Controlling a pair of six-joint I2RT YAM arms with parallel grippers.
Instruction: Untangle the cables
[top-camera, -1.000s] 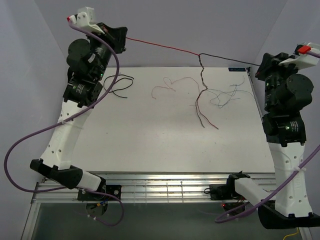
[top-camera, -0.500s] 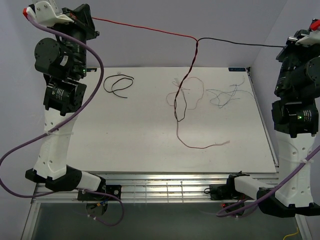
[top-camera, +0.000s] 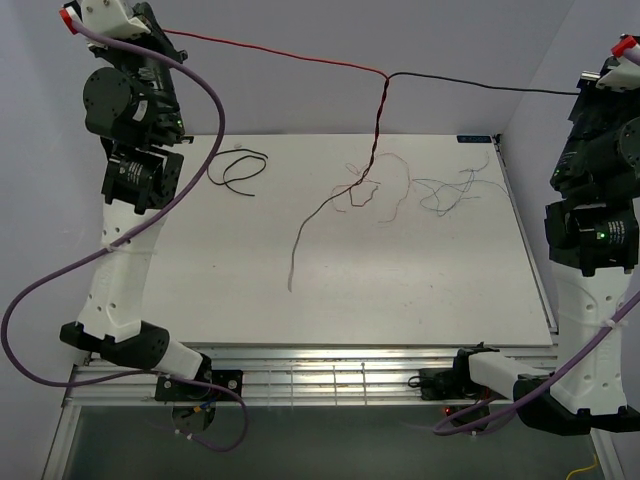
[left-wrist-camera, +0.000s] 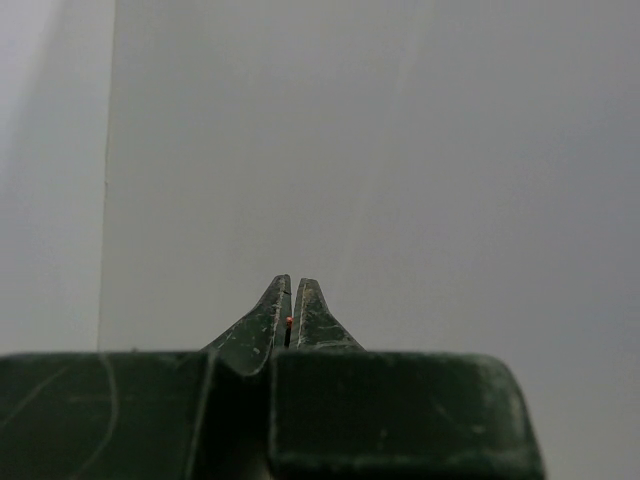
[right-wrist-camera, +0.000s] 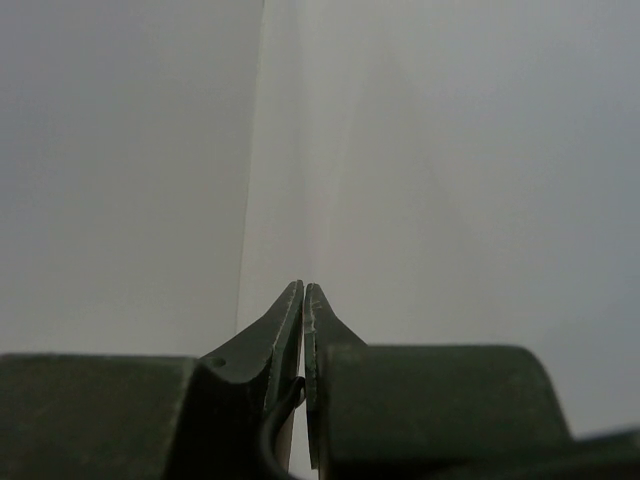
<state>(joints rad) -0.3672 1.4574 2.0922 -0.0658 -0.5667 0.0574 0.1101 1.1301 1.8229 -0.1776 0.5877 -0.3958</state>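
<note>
Your left claw (left-wrist-camera: 290, 300) is pinched tight. The wrist view shows a speck of red between the fingertips, so it's gripping the red cable (top-camera: 280, 52). Your right claw (right-wrist-camera: 303, 300) is pinched tight too, with a dark strand curving out between the finger bases. That's the black cable (top-camera: 480, 85).

Both arms are raised, one at each far corner of the counter (top-camera: 420, 290). The two cables run taut in the air and meet at the twist (top-camera: 378, 125).
- Left of the twist: the red cable climbs to your left claw.
- Right of the twist: the black cable runs almost level to your right claw.
- The twist itself hangs near vertical, red and black wound round each other, with its lower end at the counter's far middle.
- Below the twist: one loose tail (top-camera: 310, 220) trails near-left across the counter.
- At the twist's foot: the pale pink cable (top-camera: 404, 185) loops around it. I can't tell if it's caught in it.
- Just right of the foot: the blue-grey cable (top-camera: 445, 190) lies scribbled on the counter.
- Well left of the twist: the looped black cable (top-camera: 237, 170) lies on its own, touching nothing else.
</note>
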